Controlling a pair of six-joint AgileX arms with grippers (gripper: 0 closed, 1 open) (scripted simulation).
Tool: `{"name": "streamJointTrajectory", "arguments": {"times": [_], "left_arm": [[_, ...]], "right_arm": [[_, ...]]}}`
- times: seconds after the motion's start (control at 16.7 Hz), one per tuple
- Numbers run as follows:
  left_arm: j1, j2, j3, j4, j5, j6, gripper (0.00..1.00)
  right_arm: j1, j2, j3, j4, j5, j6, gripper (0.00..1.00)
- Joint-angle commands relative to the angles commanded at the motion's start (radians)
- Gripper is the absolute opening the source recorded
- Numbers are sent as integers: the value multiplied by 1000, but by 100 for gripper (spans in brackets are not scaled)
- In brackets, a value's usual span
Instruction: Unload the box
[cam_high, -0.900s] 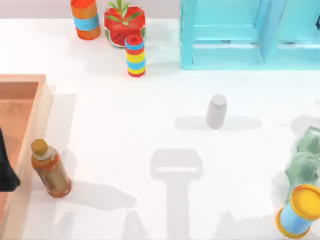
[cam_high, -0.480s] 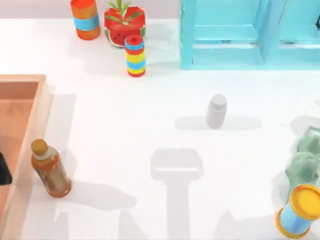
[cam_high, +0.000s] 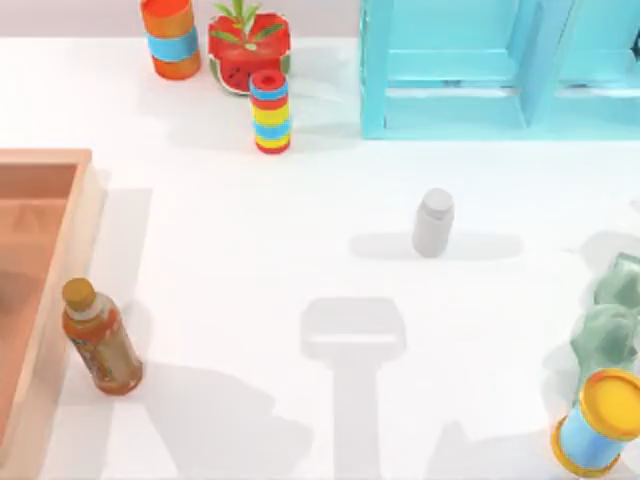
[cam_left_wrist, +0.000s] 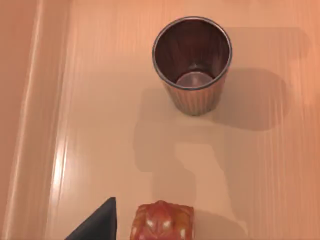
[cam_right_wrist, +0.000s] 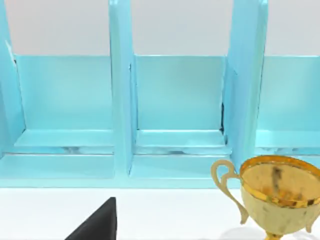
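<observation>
Wood of the box (cam_high: 70, 250) runs along the table's (cam_high: 300, 260) left edge. Within it, the left wrist view shows one upright metal cup (cam_left_wrist: 192, 65) and one red-orange object (cam_left_wrist: 162, 222), standing apart. One brown bottle (cam_high: 100, 337) stands just outside the box wall; one white bottle (cam_high: 433, 222) sits mid-table. One gold trophy (cam_right_wrist: 272, 197) stands before the turquoise shelf (cam_right_wrist: 150, 110). Whether either pincer is clenched or released cannot be told.
</observation>
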Motion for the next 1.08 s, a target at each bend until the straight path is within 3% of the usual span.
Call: {"name": "streamJointTrajectory", "arguments": {"times": [0.24, 0.48, 1.08], "left_arm": [[74, 379, 259, -257, -5, 76, 100], [127, 608, 435, -437, -6, 129, 100], [142, 683, 483, -482, -4, 145, 100]], "right_arm": [[0, 0, 0, 0, 0, 0, 100], [0, 0, 0, 0, 0, 0, 100], [0, 0, 0, 0, 0, 0, 100]]}}
